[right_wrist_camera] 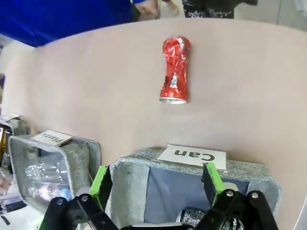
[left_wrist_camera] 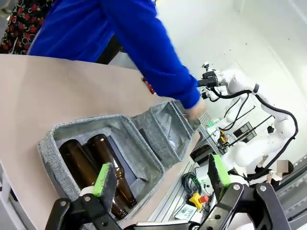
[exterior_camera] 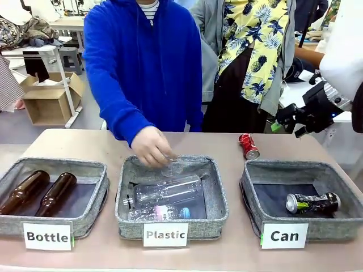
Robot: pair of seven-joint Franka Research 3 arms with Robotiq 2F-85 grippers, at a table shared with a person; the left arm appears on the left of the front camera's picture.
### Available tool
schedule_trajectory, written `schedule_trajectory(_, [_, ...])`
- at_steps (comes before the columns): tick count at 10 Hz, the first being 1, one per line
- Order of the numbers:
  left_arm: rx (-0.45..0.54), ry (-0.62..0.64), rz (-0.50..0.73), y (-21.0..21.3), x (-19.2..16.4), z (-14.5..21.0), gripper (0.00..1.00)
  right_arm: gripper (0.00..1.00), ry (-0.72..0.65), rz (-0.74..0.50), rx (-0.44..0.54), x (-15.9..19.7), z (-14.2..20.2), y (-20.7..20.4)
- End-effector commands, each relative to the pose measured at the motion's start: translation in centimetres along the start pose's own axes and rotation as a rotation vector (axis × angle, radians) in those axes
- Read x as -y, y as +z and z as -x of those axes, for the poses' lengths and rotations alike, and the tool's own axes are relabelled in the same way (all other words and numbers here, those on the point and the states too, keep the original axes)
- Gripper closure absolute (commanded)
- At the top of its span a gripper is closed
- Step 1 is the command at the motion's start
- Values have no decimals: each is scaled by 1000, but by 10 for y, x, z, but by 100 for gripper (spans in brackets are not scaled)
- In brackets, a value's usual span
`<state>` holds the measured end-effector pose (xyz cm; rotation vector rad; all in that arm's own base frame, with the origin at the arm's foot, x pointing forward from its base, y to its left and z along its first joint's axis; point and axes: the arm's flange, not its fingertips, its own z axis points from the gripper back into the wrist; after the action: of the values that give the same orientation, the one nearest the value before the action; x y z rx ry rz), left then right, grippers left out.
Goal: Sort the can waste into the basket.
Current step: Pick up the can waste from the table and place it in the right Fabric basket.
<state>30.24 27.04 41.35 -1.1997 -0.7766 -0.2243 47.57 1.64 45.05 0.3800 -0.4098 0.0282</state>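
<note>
The red can point(exterior_camera: 248, 146) lies crushed on the bare table just behind the Can basket point(exterior_camera: 300, 166); in the right wrist view the red can point(right_wrist_camera: 175, 70) lies beyond the basket point(right_wrist_camera: 129, 184). The black can with green marks point(exterior_camera: 313, 202) lies on its side inside that basket, and its top point(right_wrist_camera: 192, 215) peeks out low in the right wrist view. My right gripper point(exterior_camera: 289, 122) hangs open in the air above and behind the basket's middle; its green pads point(right_wrist_camera: 211, 177) stand wide apart with nothing between them. My left gripper point(left_wrist_camera: 162, 177) is open off to the side of the Bottle basket point(left_wrist_camera: 53, 143).
The Bottle basket point(exterior_camera: 68, 164) holds two brown bottles point(exterior_camera: 39, 192). A person in a blue sleeve has a hand point(exterior_camera: 152, 147) over the far rim of the Plastic basket point(exterior_camera: 215, 198), which holds clear bottles point(exterior_camera: 167, 191). A second person stands right of the middle.
</note>
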Motion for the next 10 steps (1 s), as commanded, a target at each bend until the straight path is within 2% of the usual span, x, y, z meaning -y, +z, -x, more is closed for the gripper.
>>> schedule_trajectory(1, [4,-6,-6,-2,3,2,0,0,0,14,-12,1,2,-5])
schedule_trajectory(2, [4,-6,-6,-2,3,2,0,0,10,116,-101,-18,-27,-35])
schedule_trajectory(3, [4,-6,-6,-2,3,2,0,0,-46,148,-148,-18,-56,-66])
schedule_trajectory(4, [4,-6,-6,-2,3,2,0,0,-38,114,-175,-12,-76,-84])
schedule_trajectory(7, [4,-6,-6,-2,3,2,0,0,-70,220,-247,-19,-97,-165])
schedule_trajectory(8, [4,-6,-6,-2,3,2,0,0,-110,275,-208,-18,-96,-183])
schedule_trajectory(10, [4,-6,-6,-2,3,2,0,0,-134,312,-188,-21,-102,-214])
